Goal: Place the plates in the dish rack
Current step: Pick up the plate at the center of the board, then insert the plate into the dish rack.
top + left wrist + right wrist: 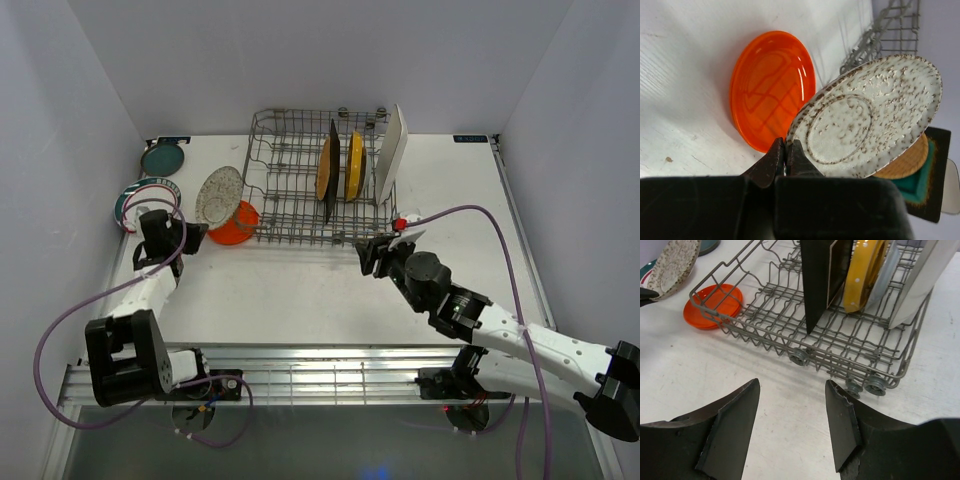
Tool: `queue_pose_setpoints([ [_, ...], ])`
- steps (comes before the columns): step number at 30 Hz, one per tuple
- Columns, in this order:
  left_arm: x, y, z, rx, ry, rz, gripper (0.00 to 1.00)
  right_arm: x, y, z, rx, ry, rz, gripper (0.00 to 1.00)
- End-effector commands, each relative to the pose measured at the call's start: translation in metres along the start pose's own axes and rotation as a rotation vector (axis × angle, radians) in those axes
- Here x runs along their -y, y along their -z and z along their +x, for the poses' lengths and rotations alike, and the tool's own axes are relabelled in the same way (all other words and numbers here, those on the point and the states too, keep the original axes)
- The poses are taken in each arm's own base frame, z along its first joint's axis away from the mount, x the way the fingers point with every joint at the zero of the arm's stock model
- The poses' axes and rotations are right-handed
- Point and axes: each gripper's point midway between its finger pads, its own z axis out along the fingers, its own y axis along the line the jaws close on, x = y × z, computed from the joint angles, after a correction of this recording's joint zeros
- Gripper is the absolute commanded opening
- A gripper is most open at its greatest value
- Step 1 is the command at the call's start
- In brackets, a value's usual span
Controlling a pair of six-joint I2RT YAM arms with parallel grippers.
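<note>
My left gripper [785, 142] is shut on the near rim of the speckled grey plate [870, 115], which it holds tilted up just left of the dish rack [300, 190]. An orange plate [772, 87] lies flat on the table under and beside it. In the rack stand a wood-tone plate [322, 168], a dark square plate [333, 175], a yellow plate [355, 165] and a white rectangular plate [392, 150]. My right gripper [792, 382] is open and empty, low over the table before the rack's near right corner.
A teal plate [162, 158] and a white plate with a teal rim [140, 198] lie at the far left by the wall. The rack stands on small wheels [799, 357]. White walls close in the table on three sides.
</note>
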Motion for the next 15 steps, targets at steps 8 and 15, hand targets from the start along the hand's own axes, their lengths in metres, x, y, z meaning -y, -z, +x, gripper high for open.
queue_pose_setpoints([
  [8,0.024,0.069,0.032,-0.035,-0.114,0.295,0.00,-0.062,-0.027,-0.027,0.012,-0.059,-0.215,0.60],
  [15,0.018,0.100,0.053,-0.053,-0.181,0.400,0.00,-0.094,-0.031,-0.029,-0.007,-0.089,-0.353,0.60],
])
